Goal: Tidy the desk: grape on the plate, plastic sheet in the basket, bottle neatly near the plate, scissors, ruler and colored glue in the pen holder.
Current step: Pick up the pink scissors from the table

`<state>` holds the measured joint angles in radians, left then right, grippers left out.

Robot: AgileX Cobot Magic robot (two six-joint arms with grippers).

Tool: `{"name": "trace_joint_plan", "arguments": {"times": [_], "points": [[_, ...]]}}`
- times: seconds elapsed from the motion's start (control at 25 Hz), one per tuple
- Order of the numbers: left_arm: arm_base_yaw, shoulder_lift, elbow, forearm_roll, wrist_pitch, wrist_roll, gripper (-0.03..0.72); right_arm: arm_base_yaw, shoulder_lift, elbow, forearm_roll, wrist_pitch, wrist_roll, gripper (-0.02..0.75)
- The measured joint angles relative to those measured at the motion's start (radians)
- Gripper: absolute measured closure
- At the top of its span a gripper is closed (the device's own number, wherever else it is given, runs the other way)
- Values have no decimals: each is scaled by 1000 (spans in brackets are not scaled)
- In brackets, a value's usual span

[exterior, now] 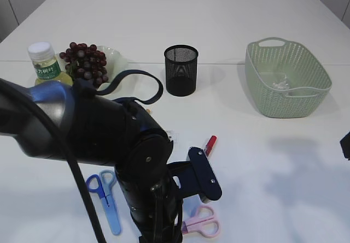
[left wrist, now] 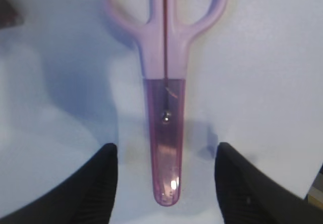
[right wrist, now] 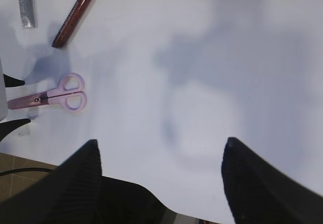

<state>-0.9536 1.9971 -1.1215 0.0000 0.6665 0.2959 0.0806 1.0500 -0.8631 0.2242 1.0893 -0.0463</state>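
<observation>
Pink plastic scissors (left wrist: 165, 108) lie at the frame's lower middle, sheathed tip between the left gripper's (left wrist: 165, 183) spread fingers, untouched. Right gripper (right wrist: 160, 176) gapes over bare white table (right wrist: 227, 57).

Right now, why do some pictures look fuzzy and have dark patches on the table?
Left wrist view: the pink scissors sit very close, so the handle is soft, with a bright glint near the blade tip. Right wrist view: blurry grey shadows spread over the table. Exterior view: the left arm looms large and dark up front.
</observation>
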Motion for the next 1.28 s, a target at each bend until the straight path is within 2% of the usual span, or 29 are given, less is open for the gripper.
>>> {"name": "trace_joint_plan", "arguments": {"times": [1.28], "points": [[12,26,-7,0,0,0,267,0,0,0,0,0,0,163]]}}
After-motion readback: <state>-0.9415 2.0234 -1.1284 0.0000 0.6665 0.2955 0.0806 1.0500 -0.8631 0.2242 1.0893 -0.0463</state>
